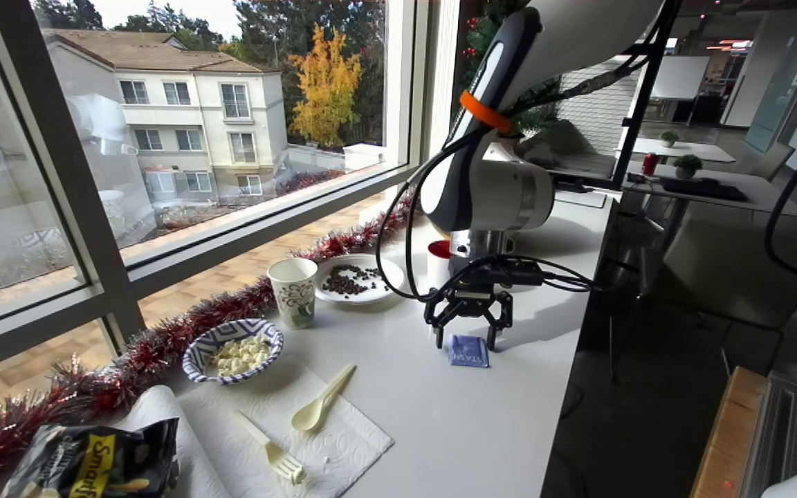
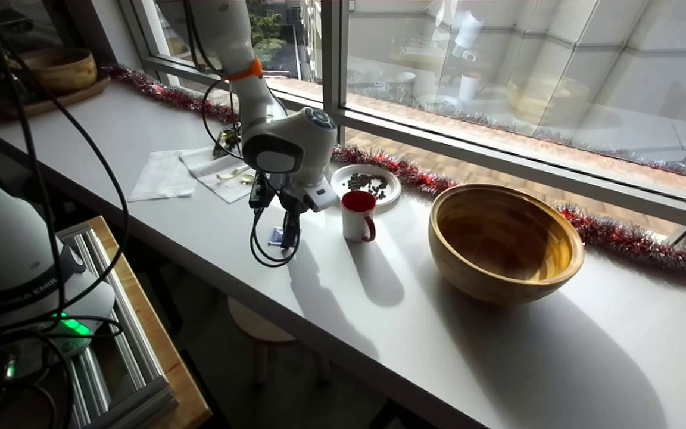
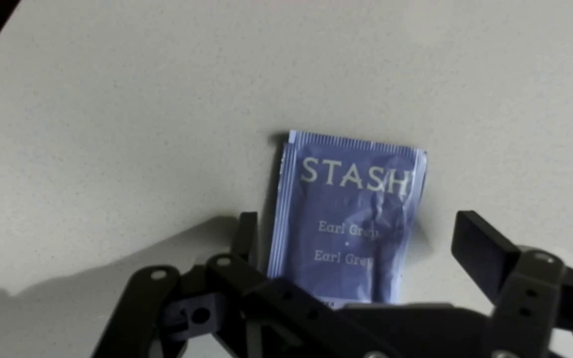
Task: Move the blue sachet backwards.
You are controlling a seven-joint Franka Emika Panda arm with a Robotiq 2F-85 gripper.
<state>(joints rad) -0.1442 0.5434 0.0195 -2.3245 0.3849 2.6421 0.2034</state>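
Observation:
The blue sachet [image 1: 468, 353] lies flat on the white table [image 1: 433, 429]. Its light lettering faces up in the wrist view [image 3: 343, 214]. In an exterior view the sachet [image 2: 275, 236] is partly behind the gripper [image 2: 289, 235]. My gripper [image 1: 465, 342] points down at the sachet and is open. In the wrist view the open fingers [image 3: 358, 231] stand on either side of the sachet, the left one close to its edge and the right one with a wider gap. The sachet's near end is hidden under the gripper body. I cannot tell whether the fingertips touch the table.
A red-and-white mug [image 2: 357, 217] and a plate of dark bits [image 1: 333, 294] stand nearby. A paper cup [image 1: 295, 294], a patterned bowl [image 1: 194, 356], a spoon [image 1: 312, 413] and a fork [image 1: 281, 460] lie toward the window side. A large wooden bowl [image 2: 468, 262] stands farther along. Table edge [image 1: 568, 387].

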